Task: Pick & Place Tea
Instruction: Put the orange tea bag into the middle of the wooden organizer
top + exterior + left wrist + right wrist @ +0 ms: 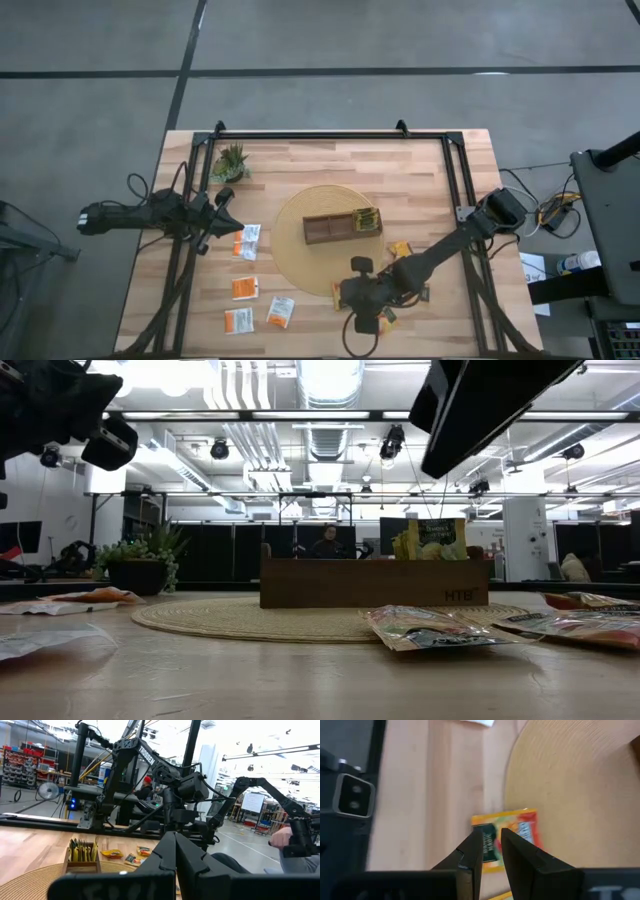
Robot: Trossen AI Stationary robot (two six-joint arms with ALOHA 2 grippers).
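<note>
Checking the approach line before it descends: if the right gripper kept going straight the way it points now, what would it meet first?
Most likely the yellow-and-orange tea sachet lying half on the round woven mat. The right gripper, fingers slightly apart, points down at it at a slant; how far above it hangs is unclear.

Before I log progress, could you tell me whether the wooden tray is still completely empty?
No: in the high view, yellow-green sachets already stand in the right-end compartment of the wooden tray.
</note>
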